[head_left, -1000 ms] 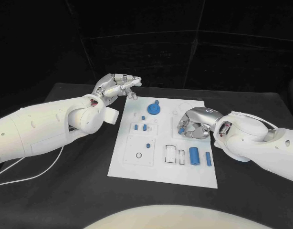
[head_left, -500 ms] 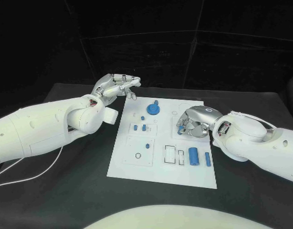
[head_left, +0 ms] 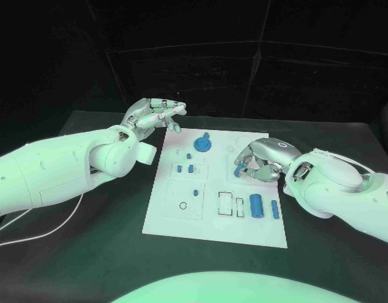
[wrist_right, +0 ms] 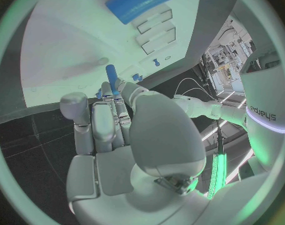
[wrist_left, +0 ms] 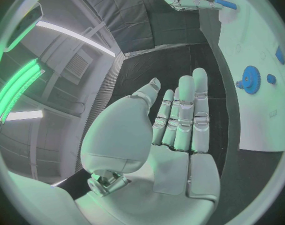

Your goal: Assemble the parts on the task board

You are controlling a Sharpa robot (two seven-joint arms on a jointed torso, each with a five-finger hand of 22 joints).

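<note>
The white task board [head_left: 214, 218] lies in the middle of the table. My right hand [head_left: 260, 161] hovers over the board's right side and pinches a small blue peg [wrist_right: 110, 77] at its fingertips; the peg's tip shows below the hand [head_left: 237, 170]. A blue gear [head_left: 202, 144] stands near the board's far edge, also seen from the left wrist [wrist_left: 250, 77]. Two blue cylinders [head_left: 257, 204] lie at the board's near right. Small blue pegs [head_left: 190, 168] stand left of centre. My left hand [head_left: 155, 113] is raised beyond the board's far left corner, fingers extended, holding nothing.
The black table [head_left: 84, 252] surrounds the board on all sides. A white cable [head_left: 30, 237] runs across the table at the near left, under my left arm. Empty rectangular slots [head_left: 226, 202] sit beside the cylinders.
My right hand has lifted and turned slightly toward the far side with the small peg still in it. The left hand has stayed where it was.
</note>
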